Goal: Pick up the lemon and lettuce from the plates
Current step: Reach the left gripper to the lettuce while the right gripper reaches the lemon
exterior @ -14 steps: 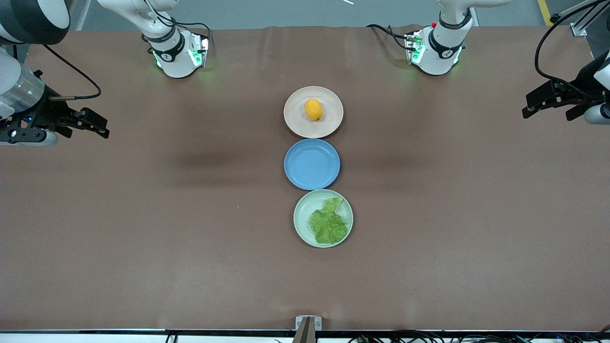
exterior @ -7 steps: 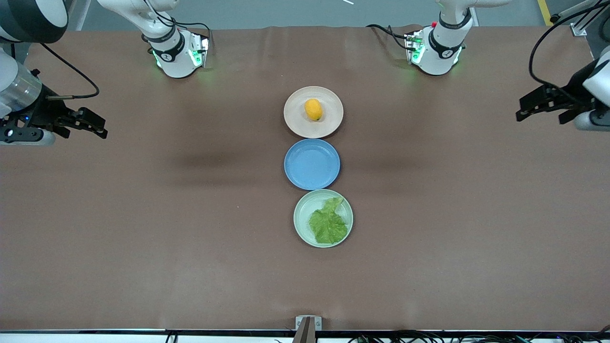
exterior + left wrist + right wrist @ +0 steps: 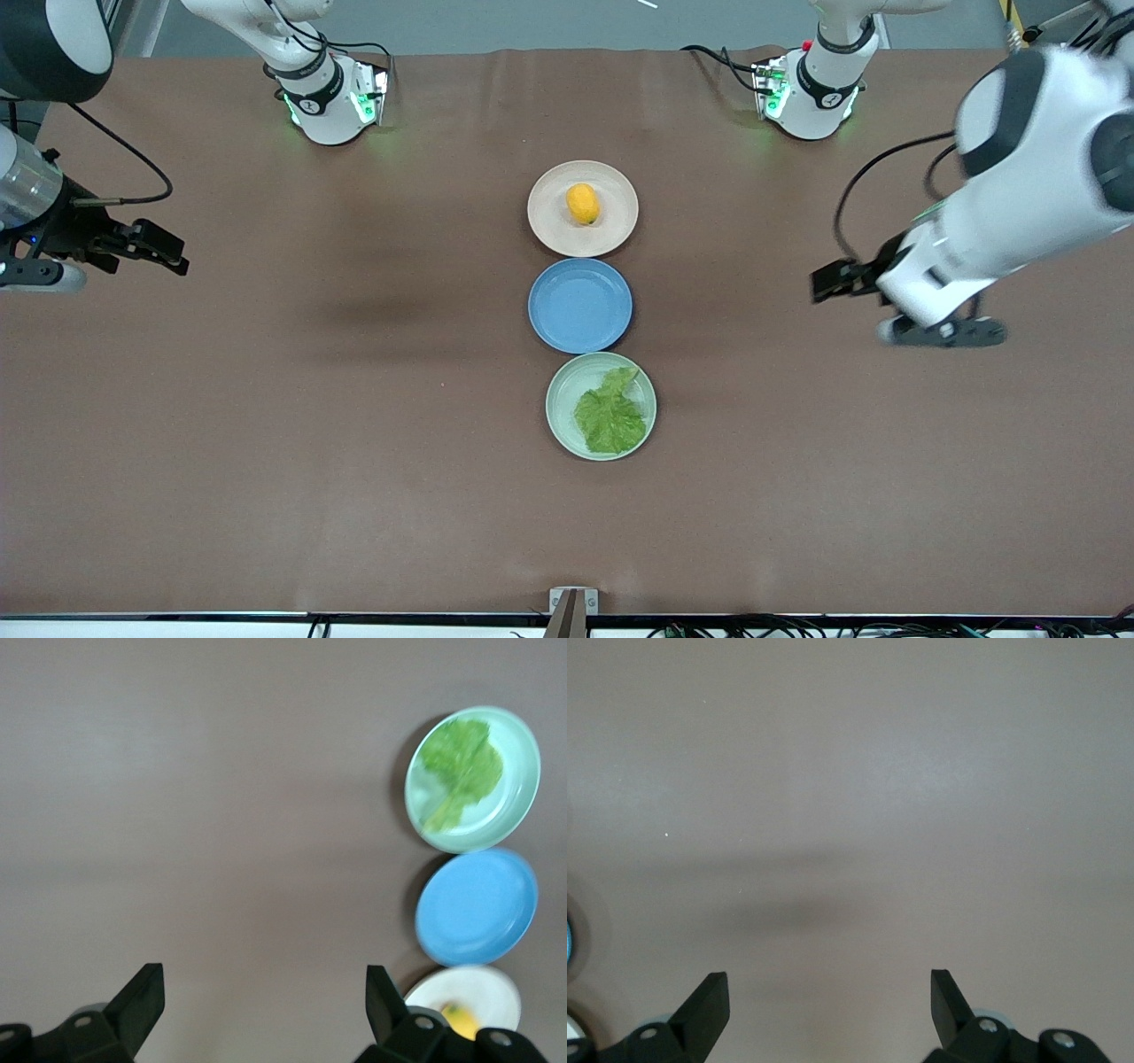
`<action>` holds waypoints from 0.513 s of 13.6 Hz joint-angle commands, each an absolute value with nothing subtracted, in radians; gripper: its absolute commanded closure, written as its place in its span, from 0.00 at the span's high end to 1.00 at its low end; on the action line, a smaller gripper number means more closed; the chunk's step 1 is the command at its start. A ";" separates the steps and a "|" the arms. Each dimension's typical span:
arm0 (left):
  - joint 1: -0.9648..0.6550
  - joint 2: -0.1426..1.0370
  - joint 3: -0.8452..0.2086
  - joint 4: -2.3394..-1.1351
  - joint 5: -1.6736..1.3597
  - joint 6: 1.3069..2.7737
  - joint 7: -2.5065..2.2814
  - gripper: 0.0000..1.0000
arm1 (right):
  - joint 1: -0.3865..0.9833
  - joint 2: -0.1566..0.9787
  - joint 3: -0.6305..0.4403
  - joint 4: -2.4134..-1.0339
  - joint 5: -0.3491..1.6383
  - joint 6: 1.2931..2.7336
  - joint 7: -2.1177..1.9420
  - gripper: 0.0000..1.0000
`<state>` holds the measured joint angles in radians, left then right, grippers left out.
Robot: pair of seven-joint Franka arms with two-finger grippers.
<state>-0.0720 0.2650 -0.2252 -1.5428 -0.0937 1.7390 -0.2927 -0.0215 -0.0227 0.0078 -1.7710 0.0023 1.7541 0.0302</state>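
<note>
Right hand [image 3: 168,250]: held open over bare counter [image 3: 266,443] at the right arm's end. Lemon [image 3: 582,203]: seated on beige plate [image 3: 620,226]. Blue plate [image 3: 580,305]: between the two. Lettuce [image 3: 609,415]: laid in green plate [image 3: 567,390], nearest the camera. Left hand [image 3: 828,282]: held open over counter at the left arm's end.

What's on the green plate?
One ruffled lettuce leaf lies on the green plate, covering roughly half of it. The plate surface under the leaf is hidden. Nothing else shows there.
</note>
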 commanded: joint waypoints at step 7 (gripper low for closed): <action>-0.317 0.627 -0.227 -1.491 -0.023 2.233 -0.771 1.00 | 0.181 0.032 0.028 -1.808 0.090 1.680 0.343 1.00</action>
<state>-0.2830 0.5613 -0.2387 -1.5396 -0.0704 2.1659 -0.6670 0.1344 0.0419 0.0287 -1.7689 0.0275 1.6766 0.2795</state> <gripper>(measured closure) 0.000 0.000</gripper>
